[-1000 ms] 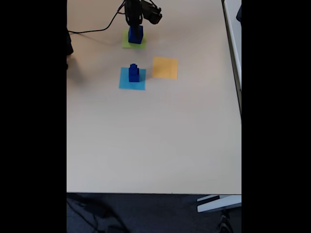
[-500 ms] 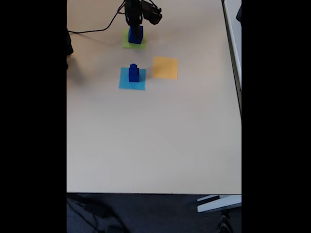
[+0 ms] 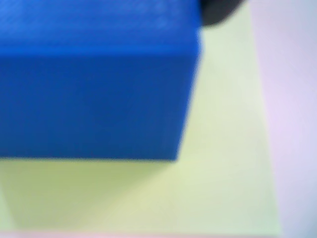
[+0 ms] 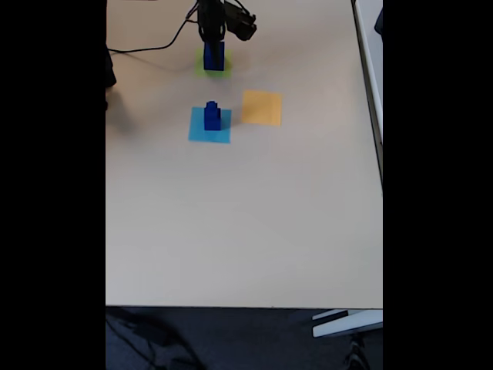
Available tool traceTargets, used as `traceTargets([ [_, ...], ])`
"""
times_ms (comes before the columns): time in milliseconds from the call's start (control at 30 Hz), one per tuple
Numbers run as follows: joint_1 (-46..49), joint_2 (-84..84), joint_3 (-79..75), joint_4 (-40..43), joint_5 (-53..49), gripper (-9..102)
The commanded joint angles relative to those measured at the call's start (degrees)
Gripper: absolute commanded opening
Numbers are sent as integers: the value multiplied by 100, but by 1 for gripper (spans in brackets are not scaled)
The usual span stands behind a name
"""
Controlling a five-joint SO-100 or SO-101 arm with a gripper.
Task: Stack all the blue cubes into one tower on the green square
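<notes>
- Gripper (image 4: 213, 38) stood directly over the large blue cube (image 4: 214, 55) at the far end of the table (image 4: 246, 223) in the fixed view; whether its jaws clamped the cube or stood apart could not be told, as the arm hid the contact.
- Left to right in the fixed view: a dark cable (image 4: 150, 48) ran in from the left edge; the large blue cube sat on the green square (image 4: 205, 69); nearer the camera, the light-blue square (image 4: 209, 126) carried a small stack of blue cubes (image 4: 212, 116); the orange-yellow square (image 4: 261, 107) lay just to its right, bare.
- Wrist view: the large blue cube (image 3: 94, 79) appeared at the left and top, very close and blurred; the green square (image 3: 218, 163) showed beneath and to its right; a dark part, probably a fingertip, showed at the top edge.
- Change over the last second: the arm had stayed at the same height and the cube looked narrower, covering more of the green square; judged a placement on the patch, or a turn of the cube.
- Consequence for the task: the base of the tower appeared to be on the green square; the stack on the light-blue square was not yet transferred; most of the work remained.
</notes>
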Motion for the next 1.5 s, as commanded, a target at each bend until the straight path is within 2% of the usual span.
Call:
traceTargets([
  [0,-62,141,-220,-97,18,37],
  [500,510,378,-1406,-114,-1099,38],
  [900,1749,738,-1819,-88,-2461,38],
  [1133,2294,1107,-1591,70,-2988,35],
  [1467,2461,1802,-606,281,-2892,29],
])
